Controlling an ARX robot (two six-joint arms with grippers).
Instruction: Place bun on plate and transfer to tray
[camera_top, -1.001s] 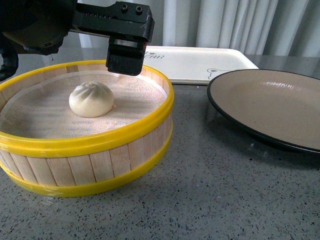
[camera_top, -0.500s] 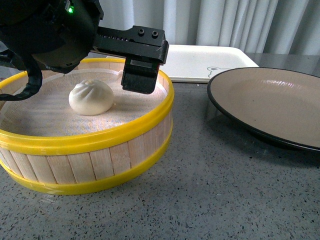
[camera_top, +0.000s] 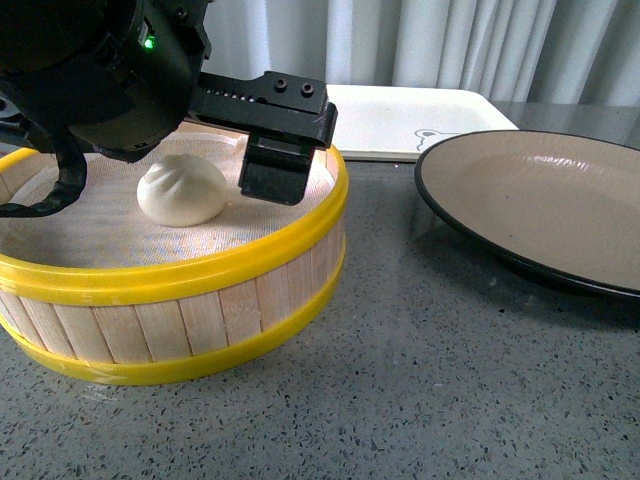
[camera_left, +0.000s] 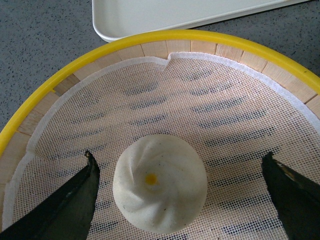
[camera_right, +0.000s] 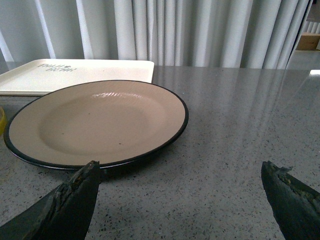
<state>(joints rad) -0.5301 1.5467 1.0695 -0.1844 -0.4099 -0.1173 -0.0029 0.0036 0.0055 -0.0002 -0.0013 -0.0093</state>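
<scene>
The left hand (camera_left: 178, 156) is down inside the basket (camera_top: 200, 270). It is open wide. One black finger (camera_left: 75, 200) is on each side of the bun (camera_left: 160, 190). There is a gap between each finger and the bun, so the hand has hold of nothing.

The bun sits in the basket on a white net (camera_left: 200, 100), which covers the basket floor. It is round and cream-white, with a swirl on top and a small yellow dot in the middle of the swirl.

The basket is round, with wooden sides and a yellow rim. It stands on the grey speckled table (camera_top: 420, 380).

The tray (camera_top: 400, 120) lies flat on the table just behind the basket. It is bare, with a small bear drawing near one edge.

The plate (camera_top: 540, 200) is on the table to the right of the basket, a little apart from it. It is grey-brown inside, has a black rim, and has nothing on it.

The right hand (camera_right: 180, 165) is outside the basket, low over the table, with the plate in front of it. It is open wide too, and holds nothing.
</scene>
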